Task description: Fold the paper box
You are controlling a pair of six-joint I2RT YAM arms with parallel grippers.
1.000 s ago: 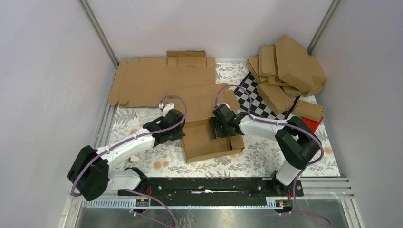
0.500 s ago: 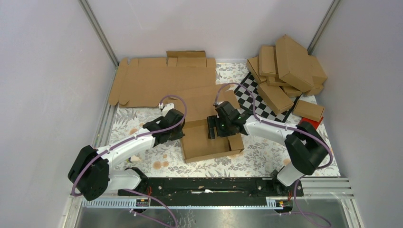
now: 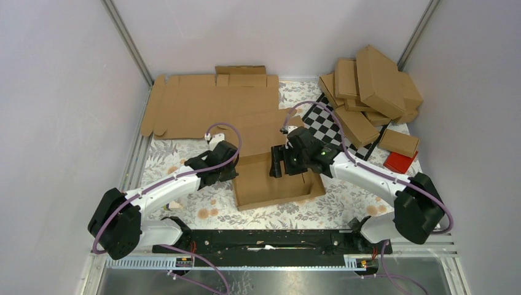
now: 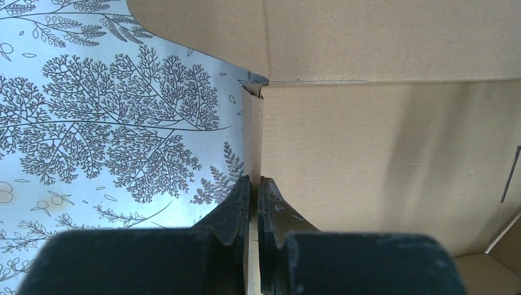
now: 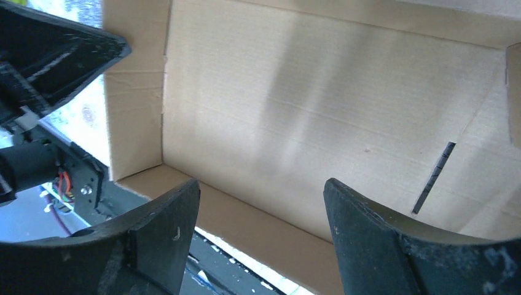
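The paper box (image 3: 264,187) lies half-formed in the middle of the table, its brown walls standing and its lid panel (image 3: 264,129) leaning away at the back. My left gripper (image 3: 234,174) is shut on the box's left wall (image 4: 252,141), which runs upright between the pinched fingertips (image 4: 254,182). My right gripper (image 3: 278,165) hovers open over the box's inside, and its two fingers frame the floor (image 5: 307,110) and the near wall (image 5: 258,227) with nothing between them (image 5: 261,198). A slot (image 5: 433,178) shows in the floor.
Flat cardboard sheets (image 3: 209,101) lie at the back left. A heap of folded boxes (image 3: 368,89) sits at the back right over a checkered board (image 3: 332,130), with a red object (image 3: 399,163) beside it. The black mounting rail (image 3: 270,239) runs along the near edge.
My right arm's elbow has swung out to the right and its gripper has opened wider over the box. The box's right side slid slightly right. The left arm has not moved.
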